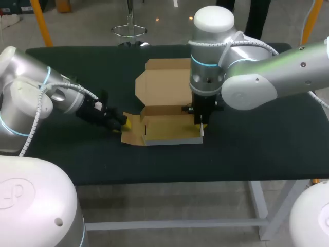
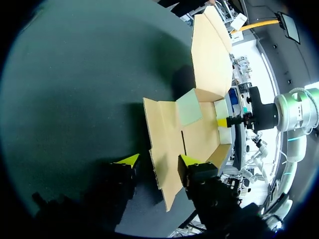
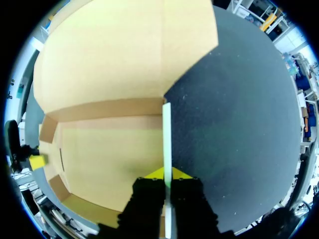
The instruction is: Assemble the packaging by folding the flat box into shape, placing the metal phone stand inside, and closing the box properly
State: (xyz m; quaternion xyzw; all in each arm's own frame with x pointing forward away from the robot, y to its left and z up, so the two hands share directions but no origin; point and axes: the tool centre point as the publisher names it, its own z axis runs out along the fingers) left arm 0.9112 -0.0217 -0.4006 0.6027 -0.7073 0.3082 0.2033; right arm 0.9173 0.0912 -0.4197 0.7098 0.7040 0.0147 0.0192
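Likely featherweight, this box [image 1: 169, 128]: thin card, stiff across each panel, floppy at the creases, and easy to dent or tear under a hard pinch. Best taken by the free edge of a wall or flap, close to a fold, never flat on a panel. Probably slides readily on the dark table [image 1: 257, 149], so wants pinning at one end while the other end is worked.

Lies mid-table, half made. Plain brown inside, paler on the outer faces. Base flat, a low far wall raised behind it, and beyond that the lid [image 1: 164, 77] spread flat on the far side, its corners cut at an angle. Right wall [image 3: 167, 134] upright, seen edge-on from above as a thin pale strip. Left flap [image 2: 164, 174] splayed outward and low, not yet stood up.

Right gripper [image 3: 168, 175] comes straight down at the right end and is clamped on that right wall, one yellow tip against each face. Left gripper [image 2: 159, 160] sits low at the left end, spread wide, with its tips well apart on either side of the left flap's edge and nothing pinched; in the head view one tip seems to rest against the card.

No stand in sight, and nothing inside the base.
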